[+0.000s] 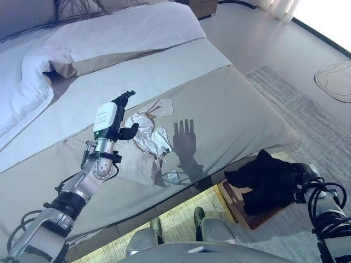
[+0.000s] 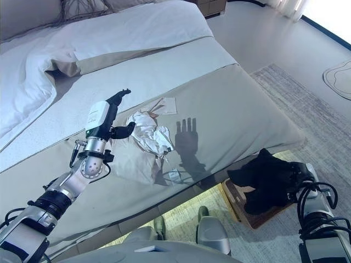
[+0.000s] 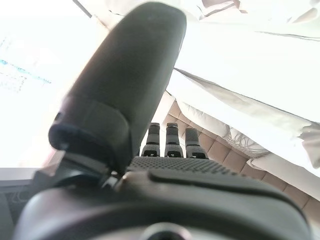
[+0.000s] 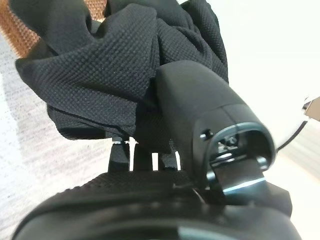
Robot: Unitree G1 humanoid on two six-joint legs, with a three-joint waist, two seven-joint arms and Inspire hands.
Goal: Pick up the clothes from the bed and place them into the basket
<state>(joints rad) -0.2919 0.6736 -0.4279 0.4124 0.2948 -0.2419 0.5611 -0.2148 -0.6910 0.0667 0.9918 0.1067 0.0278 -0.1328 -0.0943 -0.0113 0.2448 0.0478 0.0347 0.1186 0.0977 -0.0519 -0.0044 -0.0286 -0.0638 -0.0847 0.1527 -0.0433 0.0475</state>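
Right hand clutching black garment above basket, left hand raised, fingers straight.

A black garment is bunched in the right hand, draped over the brown basket; white clothes lie crumpled on the bed — just beside the left hand.
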